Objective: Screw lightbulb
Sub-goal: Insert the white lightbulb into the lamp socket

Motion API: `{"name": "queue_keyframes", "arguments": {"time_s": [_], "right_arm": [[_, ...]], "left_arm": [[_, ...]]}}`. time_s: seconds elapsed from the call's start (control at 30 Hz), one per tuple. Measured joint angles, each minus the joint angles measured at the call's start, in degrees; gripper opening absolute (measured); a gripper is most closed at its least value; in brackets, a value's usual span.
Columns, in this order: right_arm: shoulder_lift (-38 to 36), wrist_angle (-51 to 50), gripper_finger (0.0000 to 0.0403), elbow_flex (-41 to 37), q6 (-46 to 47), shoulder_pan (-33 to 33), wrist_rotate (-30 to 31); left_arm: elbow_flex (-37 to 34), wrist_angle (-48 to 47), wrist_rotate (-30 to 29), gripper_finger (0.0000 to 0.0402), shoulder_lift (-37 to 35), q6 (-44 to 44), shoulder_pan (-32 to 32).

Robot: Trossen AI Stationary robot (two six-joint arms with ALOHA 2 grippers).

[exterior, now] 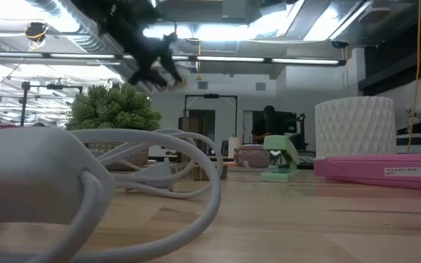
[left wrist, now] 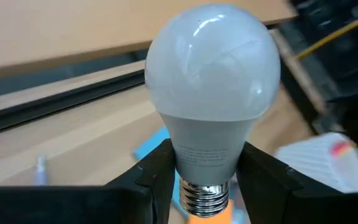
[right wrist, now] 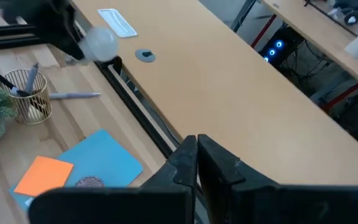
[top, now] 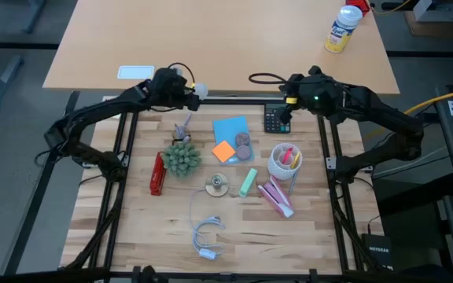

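The lightbulb (left wrist: 211,81), a frosted white globe on a grey metal screw base, is lifted above the table's far edge, and my left gripper (top: 192,90) is shut on it. The bulb (top: 202,90) also shows small in the right wrist view (right wrist: 98,43). My right gripper (right wrist: 196,163) hangs shut and empty over the far right of the table, near the calculator (top: 274,119). The white looped cord lies toward the table's front edge, with its socket end at the middle of the table, far from both grippers. My left gripper pinches the bulb's white neck (left wrist: 207,155) between its two fingers, just above the metal screw base (left wrist: 206,196). The globe points away from the wrist and the base points back between the fingers. The bulb is lifted clear of the table.
On the table are a green plant (top: 181,158), a red stapler (top: 157,174), a blue notebook with an orange note (top: 230,135), a wire pen holder (right wrist: 30,94), a white cup of pens (top: 284,163) and a green stapler (top: 248,181). A wipes canister (top: 343,28) stands on the far desk.
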Motion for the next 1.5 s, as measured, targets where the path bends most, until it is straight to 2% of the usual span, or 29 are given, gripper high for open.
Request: {"name": "queue_keyframes", "arguments": {"time_s": [0.23,0.33,0.5,0.67,0.9,1.03,1.23,1.37,1.5], "right_arm": [[-1.1,-0.1,0.0017,0.0,-1.9,0.0,0.0],[-1.5,-0.2,0.0017,0.0,-1.9,0.0,-0.2],[-3.1,-0.2,0.0017,-0.1,-2.3,0.0,-1.6],[-6.8,-0.2,0.0017,-0.1,-2.4,0.0,-3.7],[-13.0,-0.5,0.0017,-0.1,-2.4,0.0,-10.6],[-16.5,-0.6,0.0017,-0.1,-2.3,0.0,-13.2],[-20.3,-3.1,0.0017,-1.1,-0.1,0.0,-18.1],[-23.6,-1.6,0.0017,-8.0,2.3,0.0,-21.9],[-27.3,7.0,0.0017,-19.9,5.7,0.0,-24.1]], "left_arm": [[0.0,0.2,-0.2,0.0141,-8.8,3.1,-5.4],[0.0,0.6,-2.8,0.0141,-12.0,4.1,-8.6],[0.0,1.0,-10.3,0.0143,-16.5,6.5,-14.6],[0.0,1.5,-18.4,0.0141,-18.4,6.2,-23.2],[-2.2,3.8,-34.0,0.0143,-17.9,3.6,-37.1],[-6.6,9.7,-41.3,0.0142,-17.9,0.7,-43.8],[-14.4,21.8,-49.2,0.0147,-17.8,0.2,-50.8],[-20.3,31.2,-51.1,0.0146,-17.5,0.6,-53.3],[-25.9,43.0,-51.2,0.0149,-14.7,2.8,-54.6]]}}
